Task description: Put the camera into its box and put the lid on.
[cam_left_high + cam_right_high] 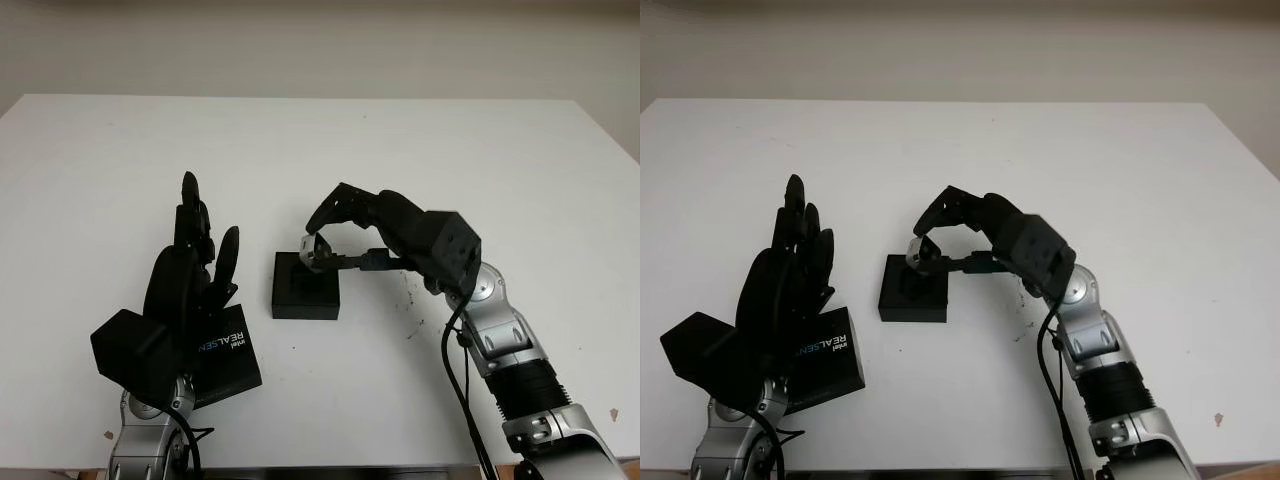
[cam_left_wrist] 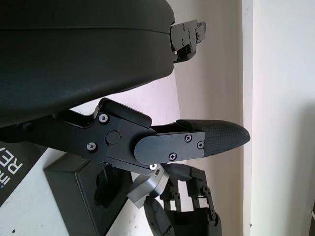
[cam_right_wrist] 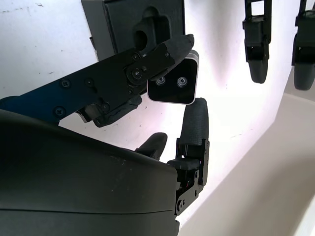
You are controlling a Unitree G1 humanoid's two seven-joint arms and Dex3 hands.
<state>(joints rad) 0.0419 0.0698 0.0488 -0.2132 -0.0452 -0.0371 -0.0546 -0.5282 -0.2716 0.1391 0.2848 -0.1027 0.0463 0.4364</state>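
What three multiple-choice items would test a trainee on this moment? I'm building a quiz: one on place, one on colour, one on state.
1. Where is the camera?
A. inside the lid
B. in the right hand, above the box
C. at the table's far edge

2. What colour is the box?
A. black
B. white
C. red

3. The lid is:
A. on the box
B. off, by the open left hand
C. held by the right hand

Answers: 1 B, fingers pinch it over the box. 2 A, box is black. 3 B, lid lies apart from the box.

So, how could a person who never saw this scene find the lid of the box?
On the white table, look at the near left corner under the raised left robot hand. The lid lies flat there, apart from the open box, and it alone carries white lettering.
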